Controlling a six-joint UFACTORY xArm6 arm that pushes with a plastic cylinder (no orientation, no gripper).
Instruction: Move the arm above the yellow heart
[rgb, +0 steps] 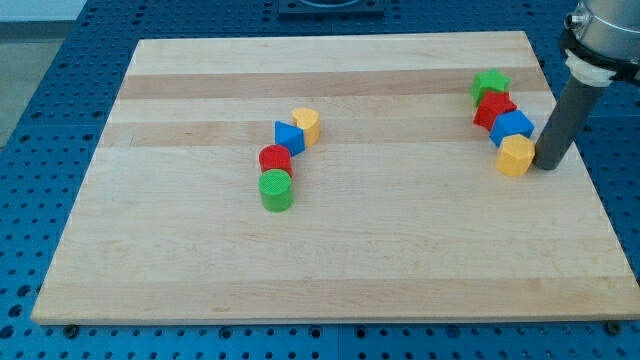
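Observation:
The yellow heart (307, 125) lies near the middle of the wooden board (200, 260), at the top of a short chain. Below it to the left sit a blue triangle (288, 137), a red cylinder (275, 159) and a green cylinder (276, 190). My tip (547, 165) rests on the board at the view's right, just right of a yellow hexagon (516, 156) and far to the right of the yellow heart.
A second chain stands at the view's right: a green star (491, 85), a red block (495, 109), a blue block (512, 127) and the yellow hexagon. The board's right edge lies close beside my tip. Blue perforated table surrounds the board.

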